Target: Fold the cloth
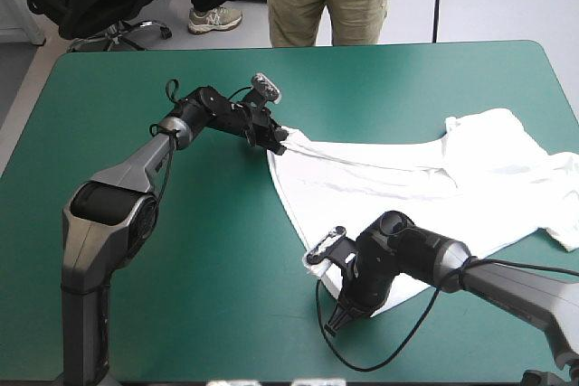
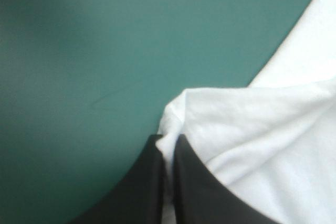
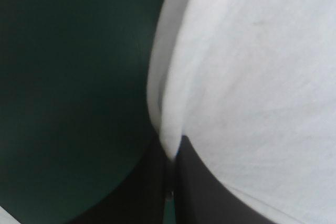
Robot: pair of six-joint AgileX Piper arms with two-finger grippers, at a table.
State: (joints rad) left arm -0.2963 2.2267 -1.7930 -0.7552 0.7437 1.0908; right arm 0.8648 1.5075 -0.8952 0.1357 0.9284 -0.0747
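Two hands gripped the white T-shirt (image 1: pixel 434 178), one at each end of its left-hand edge. The garment lay spread on the right half of the worktop (image 1: pixel 181 314), mostly flat with shallow creases. One short sleeve sat toward the far right, and the cloth reached the right edge of the worktop.

1. Left hand (image 1: pixel 276 137): positioned at the far-left corner of the garment, near the middle of the worktop. In the left wrist view its black fingers (image 2: pixel 147 182) were all but closed, with a thin fold of white cloth pinched between them. The corner bunched into a small peak just ahead of the fingertips, and the rest of the cloth fanned away to one side. Bare teal-green cover (image 2: pixel 105 51) filled the area ahead of the hand.

2. Right hand (image 1: pixel 344 306): positioned at the near-left corner of the garment, toward the near edge of the worktop. In the right wrist view its fingers were likewise nearly closed on a thin rolled edge of cloth. White fabric covered the area to one side of the hand, and teal-green cover the other.

The edge between the two hands ran as a nearly straight, slanting line. The two hands were well apart.
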